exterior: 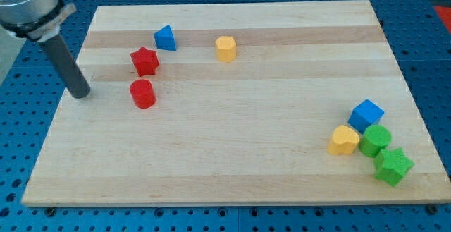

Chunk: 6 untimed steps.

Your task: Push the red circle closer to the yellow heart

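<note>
The red circle (142, 93) is a short red cylinder at the left of the wooden board (225, 154). The yellow heart (344, 140) lies far off at the lower right, touching the green circle (375, 140). My tip (81, 93) rests on the board to the left of the red circle, with a gap of about one and a half block widths between them. The dark rod rises from it toward the view's top left.
A red star (144, 61) sits just above the red circle. A blue triangle (165, 38) and a yellow hexagon (225, 49) lie near the top. A blue cube (366, 114) and a green star (393, 166) flank the green circle.
</note>
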Each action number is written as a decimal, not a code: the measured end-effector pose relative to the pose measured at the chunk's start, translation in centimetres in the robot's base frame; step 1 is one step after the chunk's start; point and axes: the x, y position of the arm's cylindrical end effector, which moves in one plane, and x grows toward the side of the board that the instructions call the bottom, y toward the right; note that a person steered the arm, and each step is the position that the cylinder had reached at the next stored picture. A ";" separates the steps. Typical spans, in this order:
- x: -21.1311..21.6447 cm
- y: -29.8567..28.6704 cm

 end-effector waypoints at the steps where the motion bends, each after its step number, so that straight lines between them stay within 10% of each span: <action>1: 0.0 3.8; 4: 0.5 18.0; 6: 0.5 14.3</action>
